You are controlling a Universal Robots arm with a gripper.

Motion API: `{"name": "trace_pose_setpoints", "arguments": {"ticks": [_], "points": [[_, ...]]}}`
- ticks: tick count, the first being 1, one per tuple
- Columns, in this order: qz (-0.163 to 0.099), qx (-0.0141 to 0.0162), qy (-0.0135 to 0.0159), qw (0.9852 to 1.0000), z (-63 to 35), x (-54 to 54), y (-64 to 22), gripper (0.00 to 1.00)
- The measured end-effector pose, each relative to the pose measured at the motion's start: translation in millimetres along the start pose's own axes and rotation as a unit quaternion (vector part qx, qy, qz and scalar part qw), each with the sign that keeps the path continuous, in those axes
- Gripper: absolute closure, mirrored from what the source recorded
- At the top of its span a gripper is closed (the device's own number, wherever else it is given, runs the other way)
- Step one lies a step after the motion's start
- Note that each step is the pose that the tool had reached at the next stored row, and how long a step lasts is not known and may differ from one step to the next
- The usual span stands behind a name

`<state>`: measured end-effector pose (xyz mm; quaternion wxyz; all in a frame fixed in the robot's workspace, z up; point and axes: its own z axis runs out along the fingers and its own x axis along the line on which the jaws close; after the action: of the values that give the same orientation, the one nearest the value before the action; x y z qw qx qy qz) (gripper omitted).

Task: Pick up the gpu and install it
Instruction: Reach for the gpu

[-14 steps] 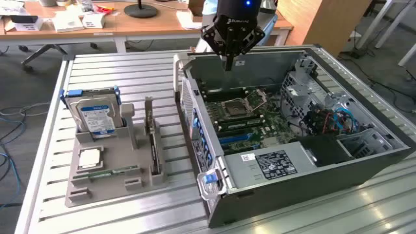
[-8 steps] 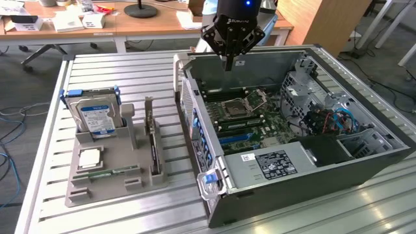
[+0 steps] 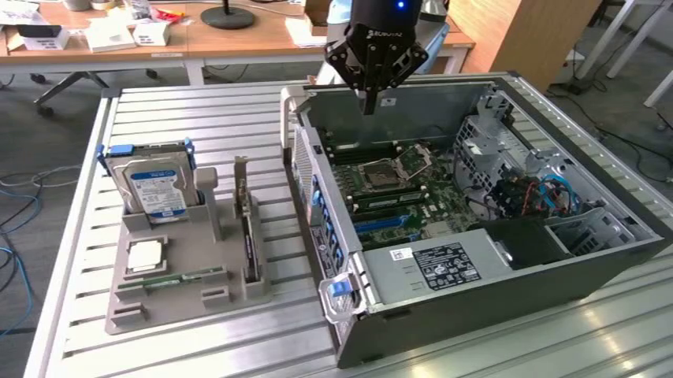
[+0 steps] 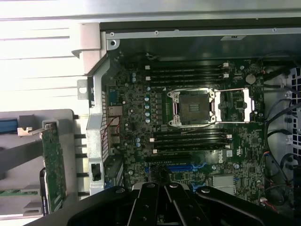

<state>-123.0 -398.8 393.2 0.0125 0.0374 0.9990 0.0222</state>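
the gripper hung over the far end of the open case, above the green board. its jaws were shut tight and held nothing. the gpu stood on its edge in the grey tray, just to the exterior view's left of the case and well apart from the gripper. its silver end stuck up at the far side. a hard drive stood in the same tray, further left. tray and case sat on a metal table.
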Motion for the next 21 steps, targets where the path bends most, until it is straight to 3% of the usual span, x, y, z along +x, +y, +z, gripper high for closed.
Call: {"name": "trace_pose_setpoints", "arguments": {"ticks": [21], "points": [[0.000,0.0001,0.0001,1.0000,0.8,36.5,-2.8,0.89]]}}
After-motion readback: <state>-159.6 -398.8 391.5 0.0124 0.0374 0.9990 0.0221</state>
